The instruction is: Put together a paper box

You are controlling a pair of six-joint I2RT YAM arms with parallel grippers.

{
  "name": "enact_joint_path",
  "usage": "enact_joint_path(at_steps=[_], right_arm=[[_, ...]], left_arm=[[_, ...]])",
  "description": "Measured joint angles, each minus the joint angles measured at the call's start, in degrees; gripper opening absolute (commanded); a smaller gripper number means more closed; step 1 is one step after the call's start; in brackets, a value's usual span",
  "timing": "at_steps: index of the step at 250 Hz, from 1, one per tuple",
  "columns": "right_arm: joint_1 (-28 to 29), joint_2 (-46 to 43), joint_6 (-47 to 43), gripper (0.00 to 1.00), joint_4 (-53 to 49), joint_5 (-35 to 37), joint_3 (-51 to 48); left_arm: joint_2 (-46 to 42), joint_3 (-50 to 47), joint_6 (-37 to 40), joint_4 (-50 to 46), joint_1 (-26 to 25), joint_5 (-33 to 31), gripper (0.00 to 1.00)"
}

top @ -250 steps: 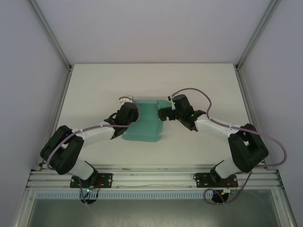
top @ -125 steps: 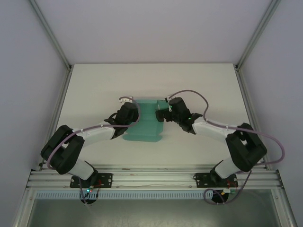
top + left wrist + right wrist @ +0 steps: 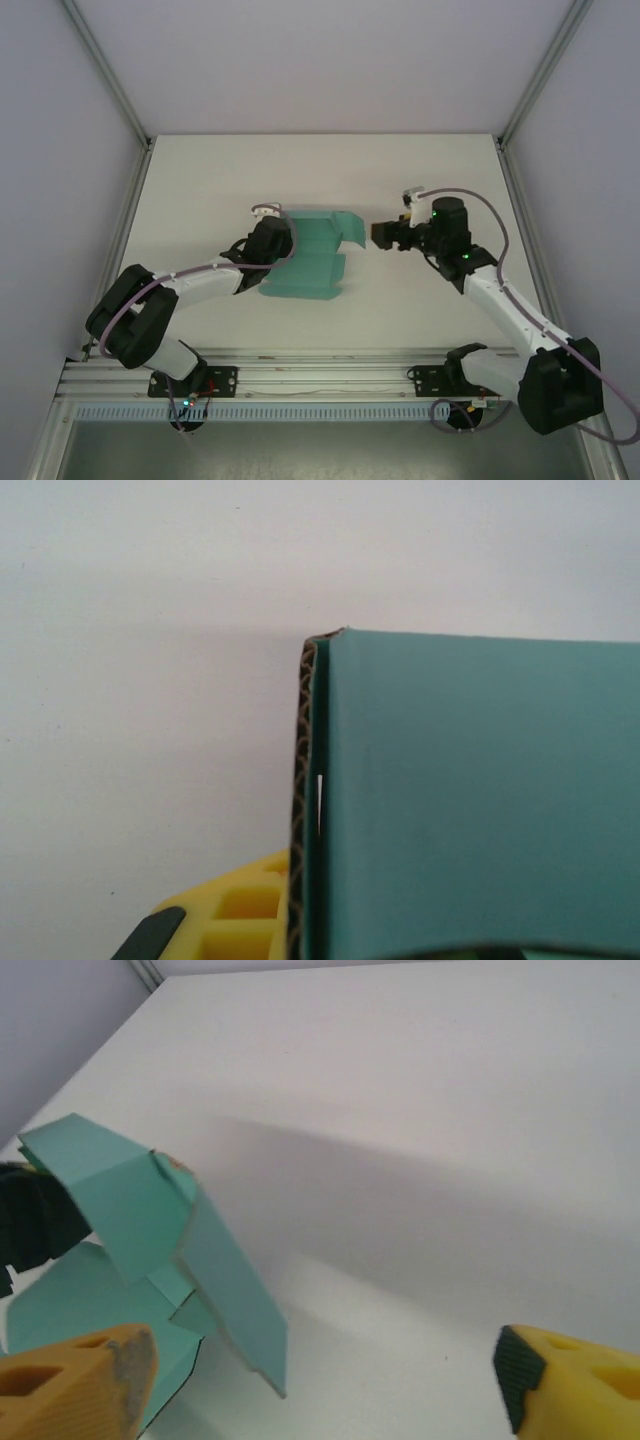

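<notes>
The paper box (image 3: 305, 265) lay near the middle of the tabletop (image 3: 440, 180), a little toward its left edge. Most of it was flat, with a flap (image 3: 350, 228) at its far right corner standing up from the sheet. The left fingers (image 3: 235, 915) sat at the box's left edge. In the left wrist view one yellow finger pressed right against the cut edge of the card and the other was hidden behind the teal panel, so they seemed closed on that edge, though the far side of the grip could not be seen. That hold probably served as an anchor, pinning the light sheet so it would not slide or turn while the other side was worked. The right fingers (image 3: 75, 1380) were spread wide with nothing between them. They hung just off the box's right side, apart from it and aimed toward the flap (image 3: 130, 1195), which leaned at a slant rather than upright. That stance looked like a line-up for the next fold, open enough to take the flap's edge or to push it further over. The cut edge showed a wavy brown core, so the card was likely stiff enough for a half-made crease to spring back. The box was partly formed at most.
</notes>
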Motion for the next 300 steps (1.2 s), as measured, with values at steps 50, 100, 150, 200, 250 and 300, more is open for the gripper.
enact_joint_path(at_steps=[50, 100, 150, 200, 250, 300], right_arm=[[-4.87, 9.79, -8.22, 0.51, -5.57, -12.02, 4.68], [-2.64, 19.1, -19.17, 0.5, -11.69, -21.51, 12.13], [1.84, 23.26, -25.18, 0.46, -15.69, -24.65, 15.78], [5.64, 25.14, -23.37, 0.43, -13.27, -24.57, 16.31], [8.98, 27.67, -15.63, 0.39, -5.53, -21.75, 16.57], [12.92, 30.36, -10.69, 0.41, -3.02, -15.82, 18.27]], left_arm=[[-0.66, 0.0, 0.85, 0.0, 0.39, 1.42, 0.0], [-0.74, 0.02, 1.49, -0.02, 0.39, 2.19, 0.0], [-0.74, 0.15, 1.49, -0.04, 0.39, 2.38, 0.0], [-0.72, 0.33, 1.46, -0.04, 0.39, 2.32, 0.0], [0.44, 1.31, 1.27, -0.04, 0.87, 1.9, 0.0], [0.92, 1.38, 1.25, -0.94, 1.31, 0.11, 0.0]])
